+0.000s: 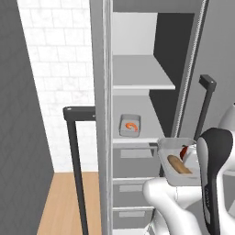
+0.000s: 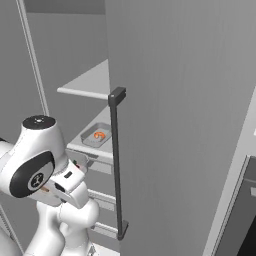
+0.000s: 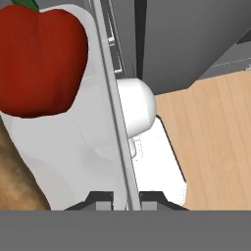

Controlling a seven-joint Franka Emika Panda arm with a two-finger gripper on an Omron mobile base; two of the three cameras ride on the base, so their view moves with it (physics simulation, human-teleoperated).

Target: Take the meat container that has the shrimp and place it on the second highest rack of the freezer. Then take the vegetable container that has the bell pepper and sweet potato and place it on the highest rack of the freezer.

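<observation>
I have the tool (image 3: pixel 126 202) clamped on the rim of the vegetable container (image 1: pixel 166 166), with bell pepper (image 3: pixel 41 59) and sweet potato (image 1: pixel 179 165) inside, just outside the freezer (image 1: pixel 142 105), below its highest rack (image 1: pixel 140 75).

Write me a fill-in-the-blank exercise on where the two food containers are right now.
1. The container with the shrimp rests on the ____ of the two plain freezer shelves.
2. The gripper is shut on the ____ of the vegetable container.
3. Beside the sweet potato in that container lies a red ____.
4. The highest rack does not yet hold a ____.

Missing words: lower; rim; bell pepper; container
</observation>
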